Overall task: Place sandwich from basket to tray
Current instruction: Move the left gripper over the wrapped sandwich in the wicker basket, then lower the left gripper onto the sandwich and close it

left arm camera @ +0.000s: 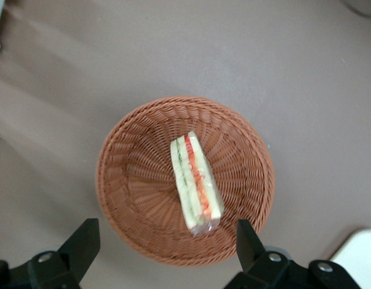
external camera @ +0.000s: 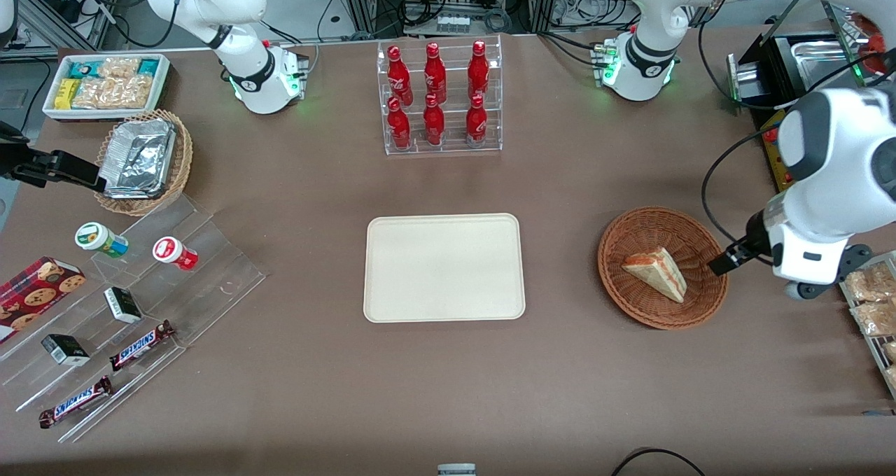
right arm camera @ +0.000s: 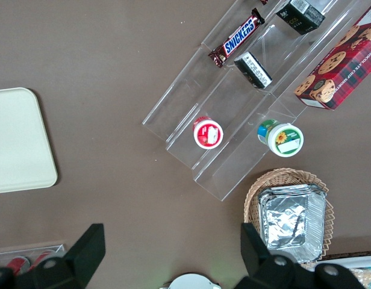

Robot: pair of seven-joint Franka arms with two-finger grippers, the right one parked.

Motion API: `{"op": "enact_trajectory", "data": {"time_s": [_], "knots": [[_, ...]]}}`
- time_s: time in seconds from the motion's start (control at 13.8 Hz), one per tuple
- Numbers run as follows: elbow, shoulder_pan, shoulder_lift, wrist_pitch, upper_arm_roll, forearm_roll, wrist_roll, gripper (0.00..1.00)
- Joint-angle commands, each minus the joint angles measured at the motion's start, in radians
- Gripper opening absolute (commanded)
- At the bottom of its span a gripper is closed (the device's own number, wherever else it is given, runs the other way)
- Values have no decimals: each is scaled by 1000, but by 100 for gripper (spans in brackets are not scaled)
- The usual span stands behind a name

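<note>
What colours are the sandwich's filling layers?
Red-orange and pale green on the sandwich, clearest in the left wrist view; open pincer above the basket.

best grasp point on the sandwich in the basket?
Probably from above, across the two flat bread faces of the sandwich, mid-length. It lies with its filling edge up in the basket; the open gripper hovers above the basket rim, apart from it.

We've got a reddish-brown woven basket (external camera: 662, 267) sitting toward the working arm's edge of the plain brown surface (external camera: 448, 392). The sandwich (external camera: 656, 273) in it is white bread with red-orange and pale green stripes along its edge. Mid-surface, the tray (external camera: 444, 267) is flat cream-beige, no pattern. The end effector (left arm camera: 167, 256) above the basket is black, fingers spread wide apart. Near the edge farthest from the front camera we see red bottles (external camera: 436, 94) in a clear rack.
</note>
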Motion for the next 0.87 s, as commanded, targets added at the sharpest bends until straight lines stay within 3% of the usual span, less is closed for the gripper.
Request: {"op": "enact_trajectory", "data": {"time_s": [0.0, 0.36, 0.8], "knots": [[-122, 8, -32, 101, -10, -4, -94, 100], [-307, -1, -73, 308, -15, -57, -194, 100], [-418, -24, -61, 480, -18, -62, -246, 100]]}}
